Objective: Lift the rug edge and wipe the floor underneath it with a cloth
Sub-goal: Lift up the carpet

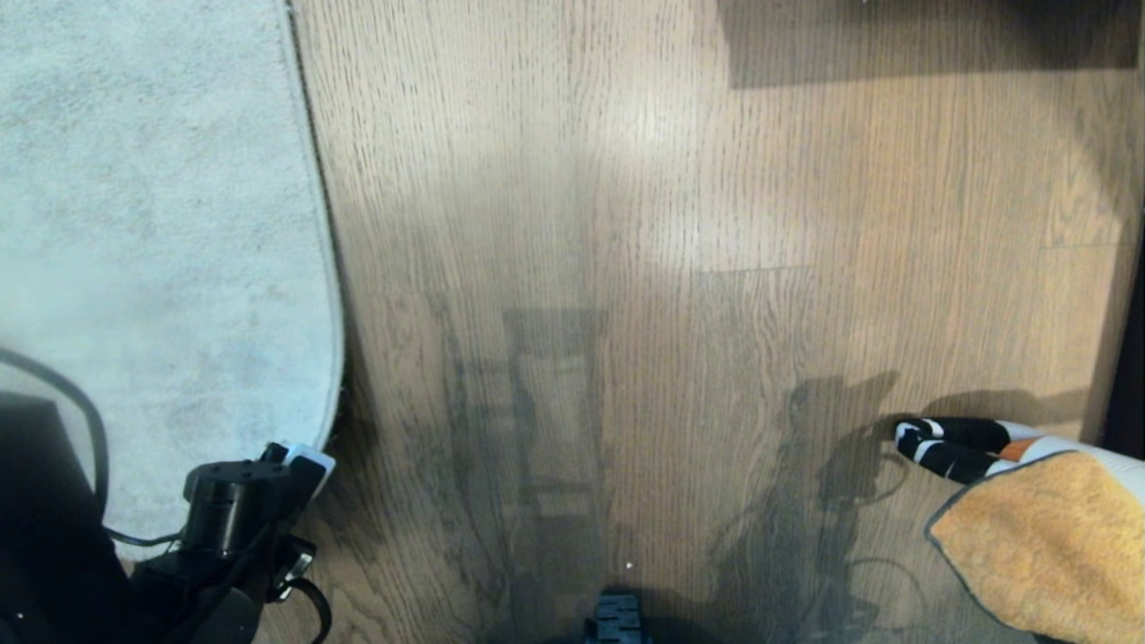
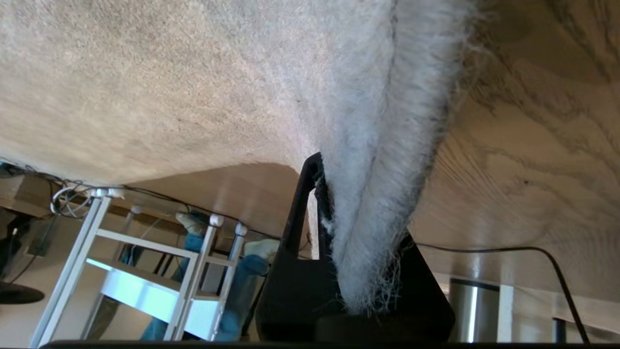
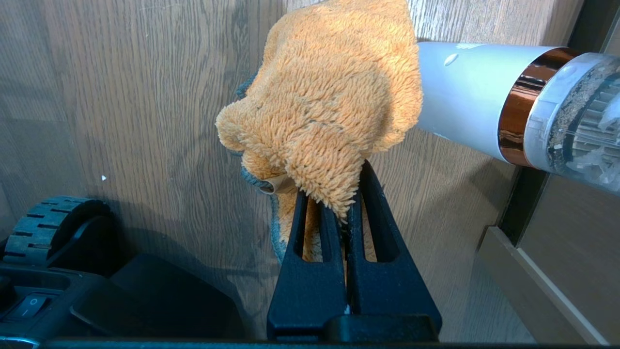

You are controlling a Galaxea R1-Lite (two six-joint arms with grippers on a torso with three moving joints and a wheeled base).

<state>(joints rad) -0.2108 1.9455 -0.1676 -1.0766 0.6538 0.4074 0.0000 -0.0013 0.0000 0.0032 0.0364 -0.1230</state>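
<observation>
With my left gripper (image 2: 358,228) clamped on the rug edge (image 2: 382,194) at the near corner, I should raise it slowly and peel it back over the rug; my right gripper (image 3: 346,203), pinched on the cloth (image 3: 329,97), waits high at the right above the floor (image 1: 716,224), ready to sweep beneath.

Left arm (image 1: 224,510): matte black housing, cylindrical motor section, small white-capped block at wrist end, thin black cables looping beside it. Left gripper (image 2: 361,228): black wedge-shaped fingers, textured plastic. Right gripper (image 3: 346,218): two black tapered fingers, each with long slot cut through, grainy finish. Base: black, ribbed wheel (image 3: 48,228), rocker switch.
</observation>
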